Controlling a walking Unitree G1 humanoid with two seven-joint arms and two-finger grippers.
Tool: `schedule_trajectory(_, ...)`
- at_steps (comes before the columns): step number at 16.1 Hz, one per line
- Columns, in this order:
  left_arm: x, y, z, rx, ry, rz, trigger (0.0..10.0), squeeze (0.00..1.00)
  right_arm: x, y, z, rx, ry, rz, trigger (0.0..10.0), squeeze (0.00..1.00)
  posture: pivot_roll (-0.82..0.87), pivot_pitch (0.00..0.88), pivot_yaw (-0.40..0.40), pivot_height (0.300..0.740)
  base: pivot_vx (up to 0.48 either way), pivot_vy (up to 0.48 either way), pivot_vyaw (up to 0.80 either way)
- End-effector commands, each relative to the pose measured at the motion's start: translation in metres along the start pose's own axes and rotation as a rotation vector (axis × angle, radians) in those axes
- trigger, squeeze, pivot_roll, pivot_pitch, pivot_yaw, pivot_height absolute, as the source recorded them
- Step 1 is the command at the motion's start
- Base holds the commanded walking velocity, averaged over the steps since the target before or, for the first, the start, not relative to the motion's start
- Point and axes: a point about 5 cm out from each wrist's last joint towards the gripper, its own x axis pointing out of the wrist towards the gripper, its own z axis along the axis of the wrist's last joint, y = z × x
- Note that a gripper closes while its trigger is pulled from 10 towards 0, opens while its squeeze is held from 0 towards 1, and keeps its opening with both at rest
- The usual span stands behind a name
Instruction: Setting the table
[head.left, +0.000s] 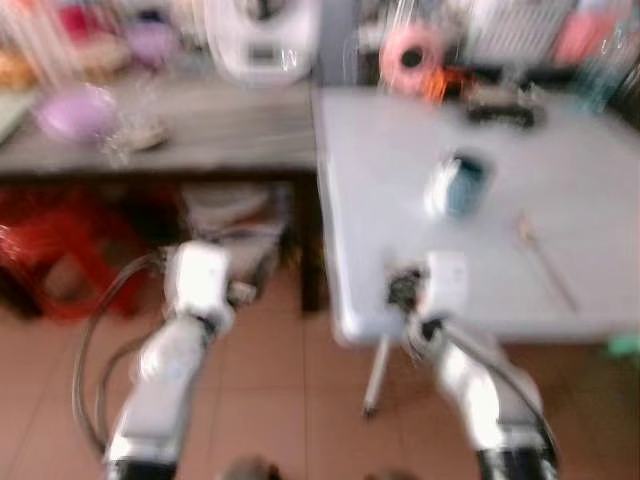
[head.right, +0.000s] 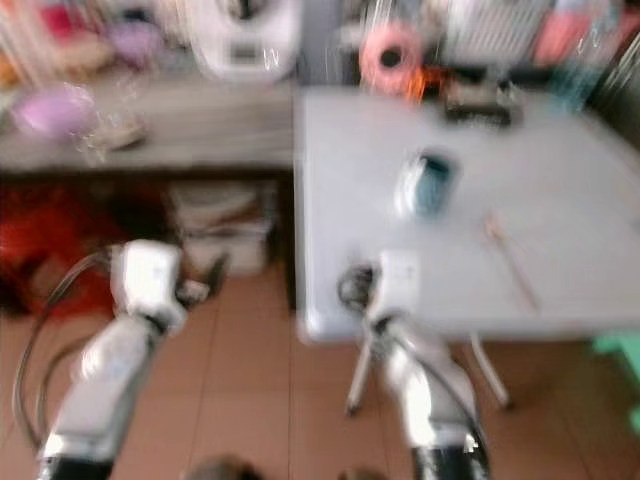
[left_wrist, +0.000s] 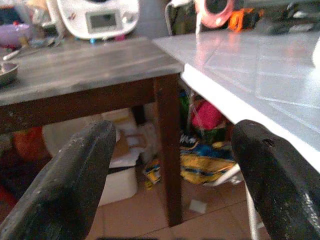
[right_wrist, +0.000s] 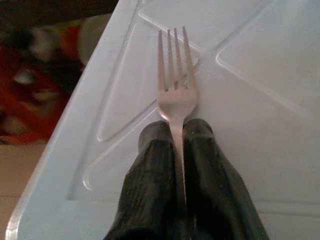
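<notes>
The right arm is reaching forward over the near edge of the white table (head.left: 600, 190), and the right gripper (right_wrist: 179, 131) is pinching a fork (right_wrist: 175, 90) between its two black fingers, pressed together on the handle. The fork's tines are pointing away from the wrist, lying low over the table's moulded top close to its near left corner; whether they are touching the surface cannot be told.

The left arm is held nearly level, in front of the wooden table (left_wrist: 90, 70), and the left gripper (left_wrist: 170, 165) is holding its fingers spread wide apart with nothing between them, facing the wooden table's leg and the clutter under it.

Farther back on the white table a blue and white cup (head.left: 458, 183) is lying blurred, with a thin stick-like utensil (head.left: 545, 258) to its right and a pink roll (head.left: 411, 55) near the far edge. A white kitchen appliance (left_wrist: 97, 17) and a purple bowl (head.left: 76, 112) are sitting on the wooden table.
</notes>
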Motion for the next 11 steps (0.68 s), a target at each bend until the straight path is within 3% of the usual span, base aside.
schedule_trajectory(1,-0.001,0.011,0.002,0.02,-0.008,0.043,10.0,0.0,0.001,0.003,0.006,-0.03,-0.057,-0.002,10.0,0.0,0.02,0.0,-0.011,0.74,0.0,0.439,0.0)
schedule_trajectory(4,0.004,0.012,0.006,0.026,-0.035,0.087,10.0,0.0,0.0,0.0,0.021,-0.052,-0.148,-0.022,10.0,0.0,0.01,0.0,-0.005,0.74,0.0,0.433,0.0)
schedule_trajectory(8,0.008,0.015,0.012,0.013,-0.066,0.1,10.0,0.0,0.0,-0.007,0.032,-0.087,-0.232,-0.051,10.0,0.0,0.01,0.0,0.0,0.74,0.352,0.323,0.0)
schedule_trajectory(11,0.008,0.015,0.014,0.009,-0.076,0.097,10.0,0.0,0.0,-0.004,0.034,-0.119,-0.257,-0.046,10.0,0.0,0.01,0.0,0.001,0.74,0.451,0.0,0.0)
